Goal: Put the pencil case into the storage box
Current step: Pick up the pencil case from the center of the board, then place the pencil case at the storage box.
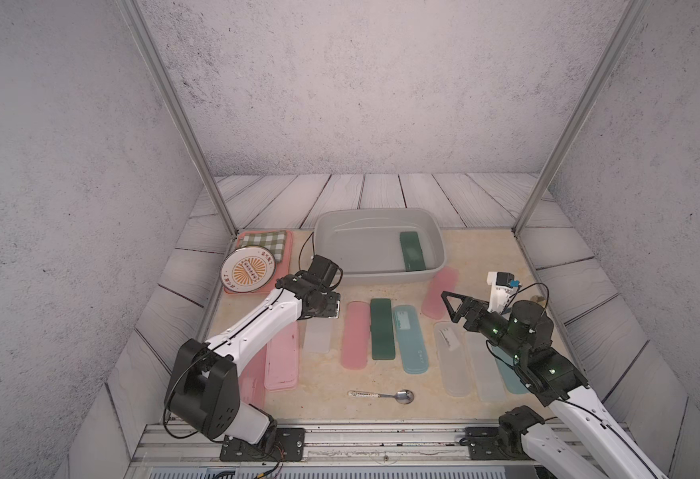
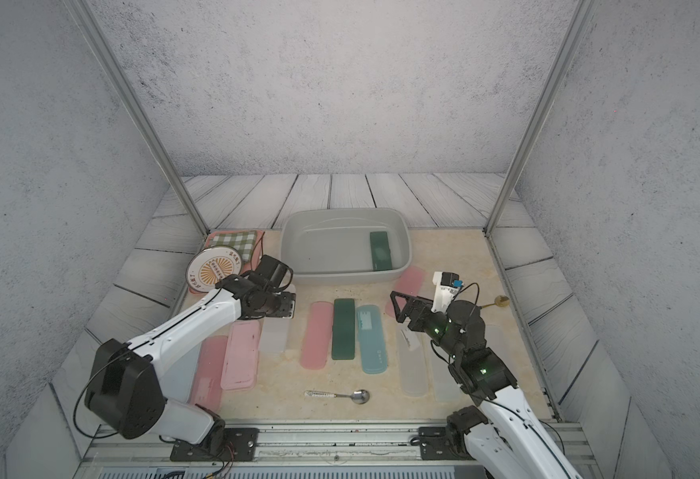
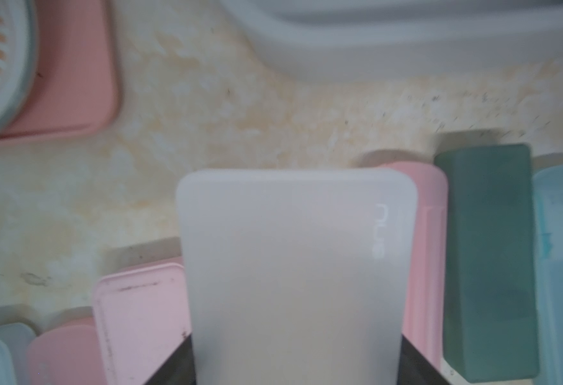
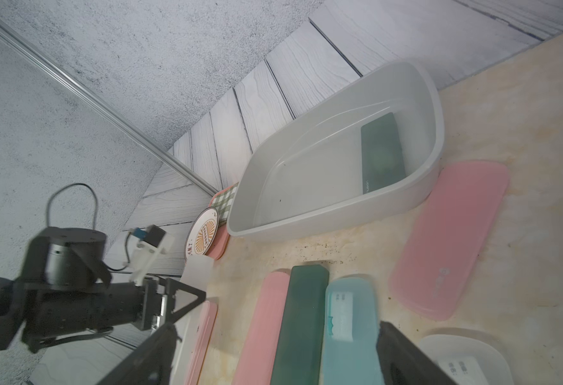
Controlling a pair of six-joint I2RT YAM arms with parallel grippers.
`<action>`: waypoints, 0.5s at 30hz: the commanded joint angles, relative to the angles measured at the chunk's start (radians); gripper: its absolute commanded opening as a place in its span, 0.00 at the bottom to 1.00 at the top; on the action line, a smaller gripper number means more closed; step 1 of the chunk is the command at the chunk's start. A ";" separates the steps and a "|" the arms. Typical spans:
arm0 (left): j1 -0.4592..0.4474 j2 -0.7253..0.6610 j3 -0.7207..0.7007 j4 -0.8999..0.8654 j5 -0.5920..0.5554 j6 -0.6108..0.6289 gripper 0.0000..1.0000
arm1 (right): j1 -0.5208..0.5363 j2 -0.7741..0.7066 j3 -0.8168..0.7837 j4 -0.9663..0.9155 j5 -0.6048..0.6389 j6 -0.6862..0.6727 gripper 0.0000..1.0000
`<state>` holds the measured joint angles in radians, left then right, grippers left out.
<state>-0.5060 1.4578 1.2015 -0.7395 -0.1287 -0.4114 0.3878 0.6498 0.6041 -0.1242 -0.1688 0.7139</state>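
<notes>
Straddling far end of frosted pencil case (image 1: 318, 334), left gripper (image 1: 326, 310) has fingers (image 3: 176, 366) against both long edges, so it looks clamped across width. Case is held up above the gap between pink box (image 1: 282, 361) and pink case (image 1: 356, 336), long axis near–far. Storage box (image 1: 381, 277) sits just beyond, far-right, green case (image 1: 412, 251) inside. Right gripper (image 1: 450, 307) spread wide, empty, well right — left arm nearer.
</notes>
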 commanded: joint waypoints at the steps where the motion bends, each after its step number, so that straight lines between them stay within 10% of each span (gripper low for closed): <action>1: 0.010 0.004 0.127 -0.055 -0.085 0.061 0.67 | 0.005 -0.026 -0.032 0.008 0.051 -0.007 0.95; 15: 0.072 0.673 0.879 0.144 -0.203 0.043 0.67 | 0.041 0.014 0.001 -0.009 -0.191 -0.195 0.94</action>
<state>-0.4606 2.0335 1.9541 -0.5888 -0.3042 -0.3420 0.4114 0.7017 0.5747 -0.1066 -0.2909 0.6338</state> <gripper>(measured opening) 0.727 0.944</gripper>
